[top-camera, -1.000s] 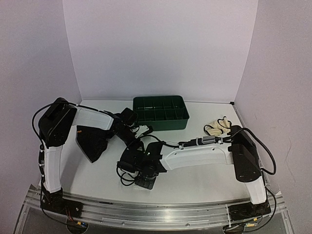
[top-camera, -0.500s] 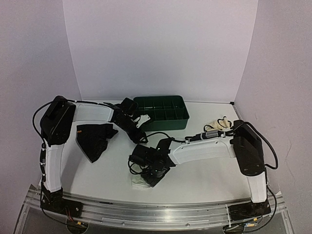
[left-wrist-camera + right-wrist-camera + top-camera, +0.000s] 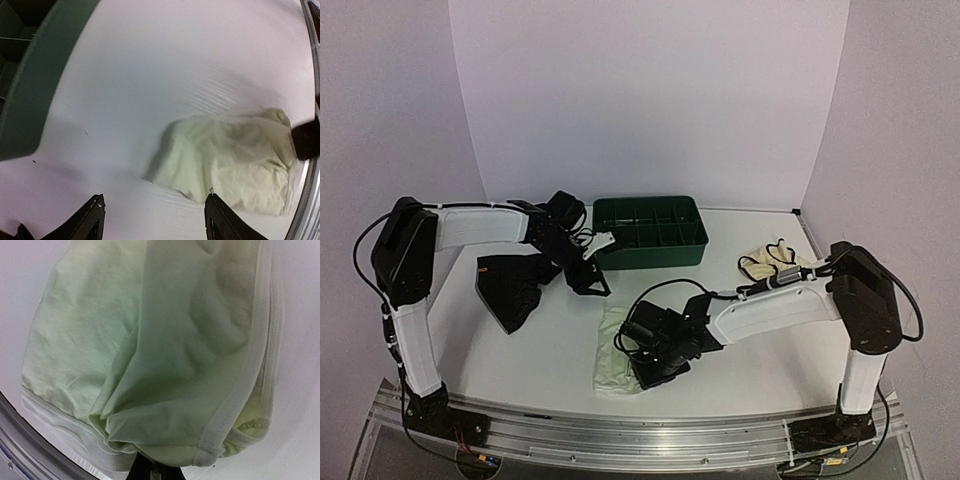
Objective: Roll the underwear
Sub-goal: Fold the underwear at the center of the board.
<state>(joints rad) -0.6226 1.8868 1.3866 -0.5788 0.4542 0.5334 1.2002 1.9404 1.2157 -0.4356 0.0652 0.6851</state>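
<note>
Top external: left tool (image 3: 155,220) has released and backed off, open and empty; right tool (image 3: 149,471) pinches pale mint-white cloth underwear (image 3: 615,360), folded on white desk (image 3: 540,355). Rolling barely started.

The pale green underwear (image 3: 150,350) is soft, matt knit cloth with a ribbed white hem. The black underwear (image 3: 510,285) and cream underwear (image 3: 762,265) look like matt cloth too. The table (image 3: 175,65) is smooth, matt white; the tray (image 3: 650,235) is dark green plastic; the rail (image 3: 640,432) is brushed metal

White arm links (image 3: 470,225), black joints (image 3: 405,255), black cables (image 3: 665,288)
</note>
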